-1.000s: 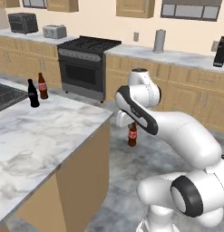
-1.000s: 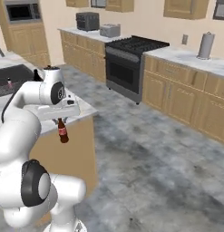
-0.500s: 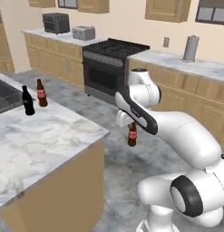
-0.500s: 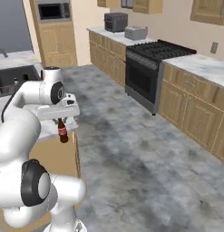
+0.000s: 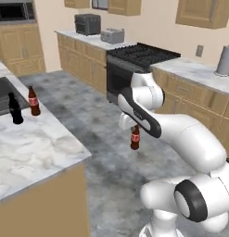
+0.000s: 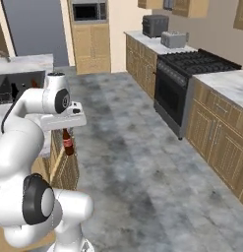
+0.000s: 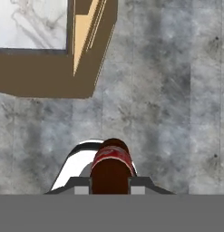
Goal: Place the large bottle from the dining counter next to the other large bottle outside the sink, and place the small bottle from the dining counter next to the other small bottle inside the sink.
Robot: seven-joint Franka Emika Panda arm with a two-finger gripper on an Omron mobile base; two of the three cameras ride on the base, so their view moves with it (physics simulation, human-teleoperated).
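Marble-patterned white-and-grey dining counter (image 5: pixel 37 152): tall brown red-labelled bottle (image 5: pixel 33 100) already beside tall glossy black bottle (image 5: pixel 14 109), near the dark grey sink (image 5: pixel 3 92).
Your gripper (image 5: pixel 133 126): pinching the tiny brown red-labelled bottle (image 5: pixel 135 138) by its neck, over grey floor, upright, cap up.
Next, probably: carry it to the sink basin.
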